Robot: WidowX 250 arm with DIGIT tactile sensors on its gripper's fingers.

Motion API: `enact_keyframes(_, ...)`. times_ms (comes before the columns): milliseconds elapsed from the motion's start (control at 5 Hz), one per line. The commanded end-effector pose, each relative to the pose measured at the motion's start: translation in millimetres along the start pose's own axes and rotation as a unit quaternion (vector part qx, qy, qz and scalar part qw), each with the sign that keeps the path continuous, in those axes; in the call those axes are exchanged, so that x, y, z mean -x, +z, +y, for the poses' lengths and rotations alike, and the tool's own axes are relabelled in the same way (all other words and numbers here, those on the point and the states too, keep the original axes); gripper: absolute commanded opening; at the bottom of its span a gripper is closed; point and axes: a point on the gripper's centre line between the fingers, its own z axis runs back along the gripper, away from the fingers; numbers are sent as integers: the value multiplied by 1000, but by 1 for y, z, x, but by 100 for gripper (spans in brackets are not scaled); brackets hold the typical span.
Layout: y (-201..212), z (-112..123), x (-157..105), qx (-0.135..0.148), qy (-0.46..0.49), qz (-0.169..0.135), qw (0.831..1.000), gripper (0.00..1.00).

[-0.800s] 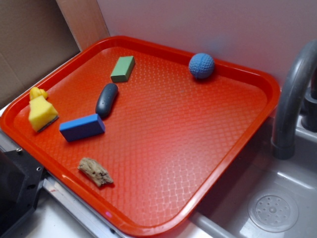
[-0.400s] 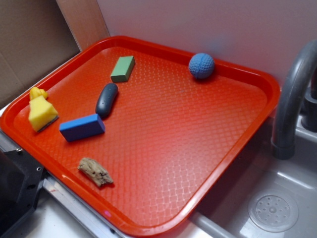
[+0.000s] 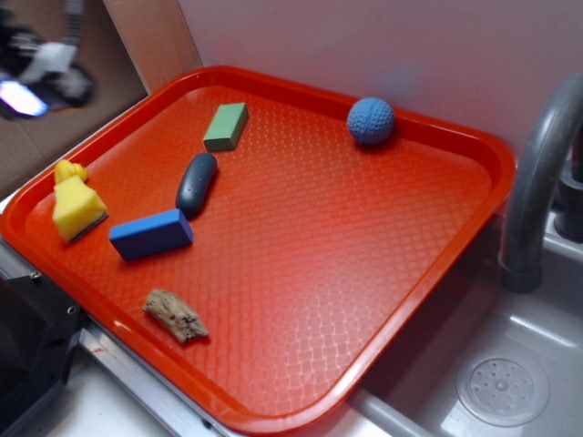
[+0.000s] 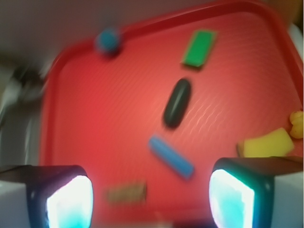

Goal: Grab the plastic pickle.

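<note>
A WidowX gripper (image 4: 149, 202) hangs high above a red plastic tray (image 3: 428, 146), its two fingers spread wide apart with nothing between them, their glowing pads (image 4: 70, 202) framing the lower corners of the blurred wrist view. In the exterior view the arm shows only as a smeared shape at the upper left corner, well apart from everything on the tray. The plastic pickle (image 4: 177, 103), a dark grey-green capsule, lies flat on the tray straight ahead of the open fingers and roughly centred between them, far below and untouched; in the exterior view the same plastic pickle (image 3: 196, 183) sits in the left half of the tray. Just nearer the gripper than the pickle lies a blue rectangular block (image 4: 171, 156), set at a slant, close to the pickle's near end but not touching it. Beyond the pickle, toward the far rim, rests a green rectangular block (image 4: 199, 47), again apart from it. A blue dimpled ball (image 4: 108, 40) sits at the far left of the wrist view, beside the tray's rim. A yellow sponge-like toy (image 4: 268, 142) lies just ahead of the right finger, and a small brown wood-like piece (image 4: 126, 193) lies nearest the gripper, inside the left finger. A grey faucet (image 3: 537, 182) and sink basin (image 3: 501, 382) stand beside the tray.
</note>
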Motion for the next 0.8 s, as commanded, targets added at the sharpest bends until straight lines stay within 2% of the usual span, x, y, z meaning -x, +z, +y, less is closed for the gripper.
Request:
enact_keyframes(0,-92,27,-17,-54,54,75,994,100)
enact_keyframes(200,-117,43,-9,-93,75,123,985,100)
enact_keyframes(400,-131,49,-10,-103,93,158,978,100)
enact_keyframes(600,-136,53,-8,-128,108,176,970,0)
